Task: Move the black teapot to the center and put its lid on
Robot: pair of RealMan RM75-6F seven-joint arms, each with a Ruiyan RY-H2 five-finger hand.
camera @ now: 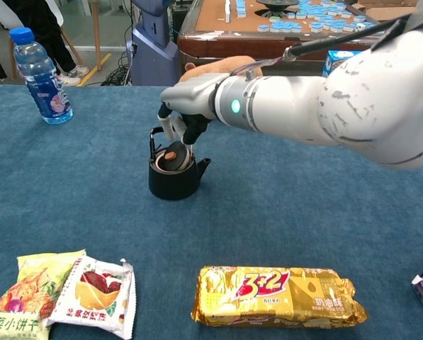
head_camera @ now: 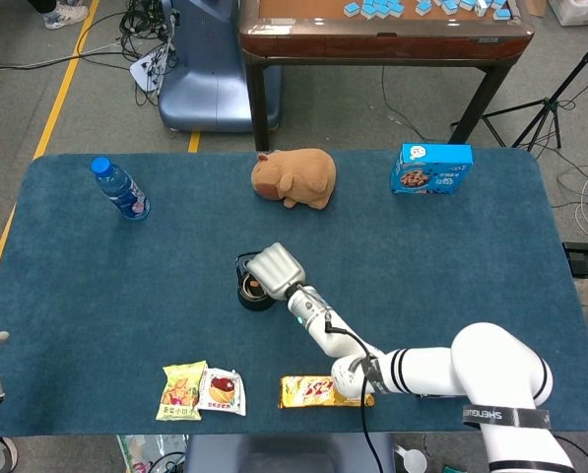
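While the right robot hand (camera: pixel 184 113) closes, apparently, just above the lid (camera: pixel 172 154) of the black teapot (camera: pixel 174 176) at counter (head_camera: pixel 451 246) center, seating is underway; next: lift toward 12 o'clock.

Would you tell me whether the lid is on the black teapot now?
Apparently not properly on yet: the lid sits tilted in the black teapot's mouth, right hand just above it.
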